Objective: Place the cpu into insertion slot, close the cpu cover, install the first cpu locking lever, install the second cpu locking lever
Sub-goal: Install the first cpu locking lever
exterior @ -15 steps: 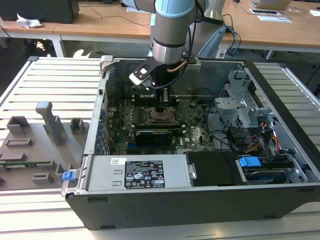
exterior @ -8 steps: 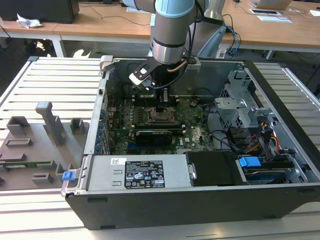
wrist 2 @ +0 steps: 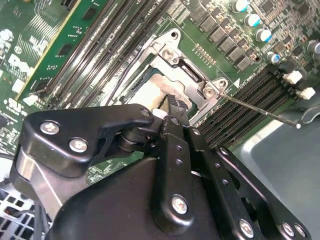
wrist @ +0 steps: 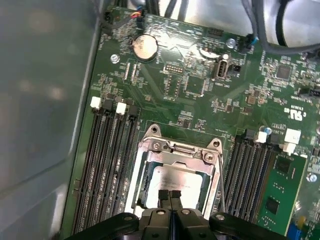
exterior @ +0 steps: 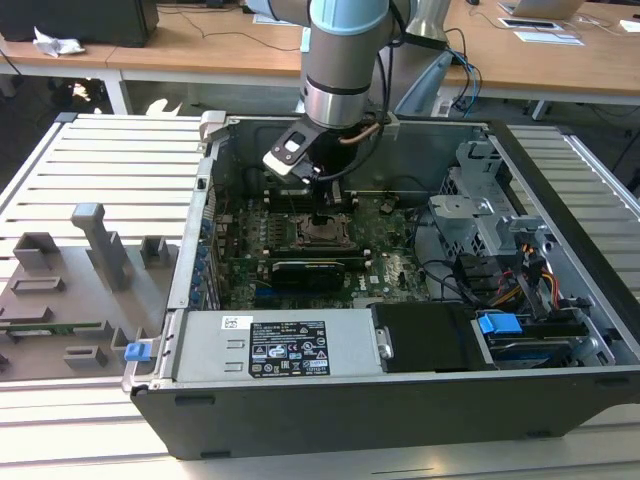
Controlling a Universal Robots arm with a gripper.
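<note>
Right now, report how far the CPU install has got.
Done: the cpu sits in the insertion slot, the cpu cover apparently down around it. In hand: the shut gripper tip is over the cpu's edge. Left: a locking lever juts out unlatched.

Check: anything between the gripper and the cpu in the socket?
Nothing visible. In the first wrist view the gripper, fingertips together, sits right over the bare metal top of the chip; the cover only frames it. In the second wrist view a thin lever juts off to the side, clear of that path.
</note>
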